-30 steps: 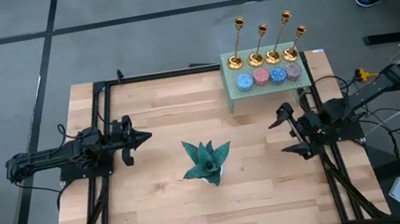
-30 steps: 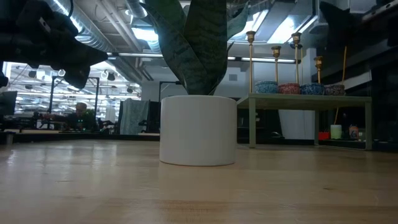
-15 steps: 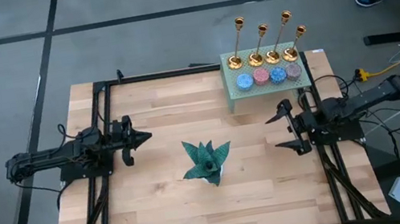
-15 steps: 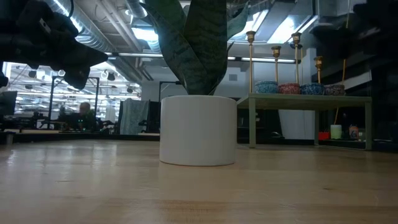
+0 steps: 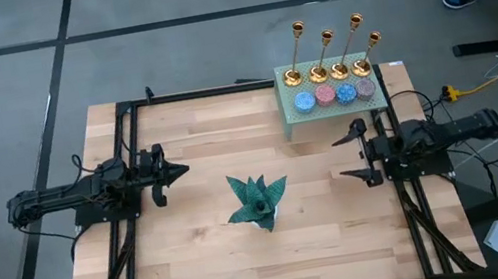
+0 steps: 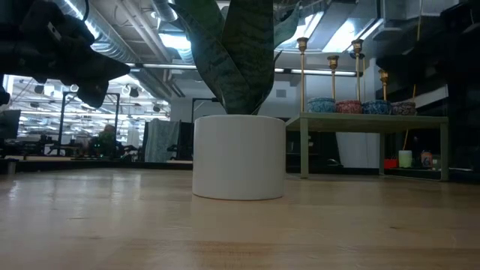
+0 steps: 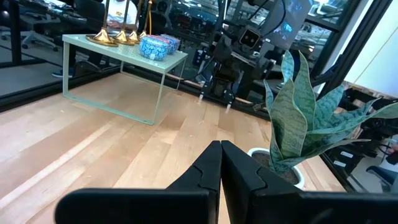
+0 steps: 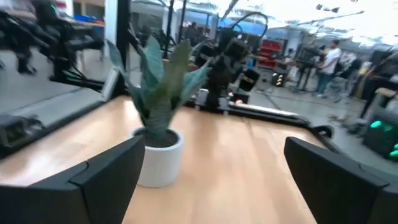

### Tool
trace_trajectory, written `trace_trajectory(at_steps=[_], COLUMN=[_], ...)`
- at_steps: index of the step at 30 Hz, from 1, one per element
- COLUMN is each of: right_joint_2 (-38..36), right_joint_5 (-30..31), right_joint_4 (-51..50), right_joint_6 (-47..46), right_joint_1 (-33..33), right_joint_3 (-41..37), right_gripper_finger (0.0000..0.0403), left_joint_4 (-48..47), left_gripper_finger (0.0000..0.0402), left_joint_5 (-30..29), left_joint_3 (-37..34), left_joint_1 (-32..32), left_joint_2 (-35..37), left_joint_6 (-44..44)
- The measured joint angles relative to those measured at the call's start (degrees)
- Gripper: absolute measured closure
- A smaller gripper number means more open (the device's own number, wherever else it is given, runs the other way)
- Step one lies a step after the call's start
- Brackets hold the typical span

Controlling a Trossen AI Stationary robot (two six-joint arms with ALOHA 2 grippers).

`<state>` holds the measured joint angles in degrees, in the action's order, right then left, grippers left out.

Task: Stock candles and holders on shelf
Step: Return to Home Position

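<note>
— Where the shelf [image 5: 334, 111] stood, what was logged?
— Four candles [image 5: 325, 96] in front; four holders [image 5: 318, 73] behind; left gripper [image 5: 180, 171] closed, well away; right gripper [image 5: 343, 157] spread wide, empty, nearby.

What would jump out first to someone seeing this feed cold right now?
The pale green shelf, upper right in the high view, carries a row of four gold holders beside a row of four speckled candles. Next comes the teal plant ornament mid-table, between the shut left end effector and the open right end effector, both empty.
</note>
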<state>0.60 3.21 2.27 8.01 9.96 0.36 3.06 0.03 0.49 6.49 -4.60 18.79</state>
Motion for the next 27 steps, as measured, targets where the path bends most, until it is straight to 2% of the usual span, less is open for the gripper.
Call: trace_trajectory(at_steps=[4,14,27], right_joint_2=[0.0,0.0,0.02], right_joint_5=[0.18,0.18,0.18], right_joint_4=[0.04,0.02,0.02], right_joint_6=[4.26,4.65,4.61], right_joint_1=[-2.45,-8.71,-10.13], right_joint_3=[0.0,0.0,0.0], right_gripper_finger=[0.0013,0.0013,0.0013], left_joint_4=[-0.06,-0.06,-0.06], left_gripper_finger=[0.0396,0.0396,0.0396], left_joint_5=[0.0,0.0,0.0], left_joint_3=[0.0,0.0,0.0], left_joint_1=[0.0,0.02,0.0], left_joint_2=[0.0,0.0,0.0], left_joint_6=[0.0,0.0,0.0])
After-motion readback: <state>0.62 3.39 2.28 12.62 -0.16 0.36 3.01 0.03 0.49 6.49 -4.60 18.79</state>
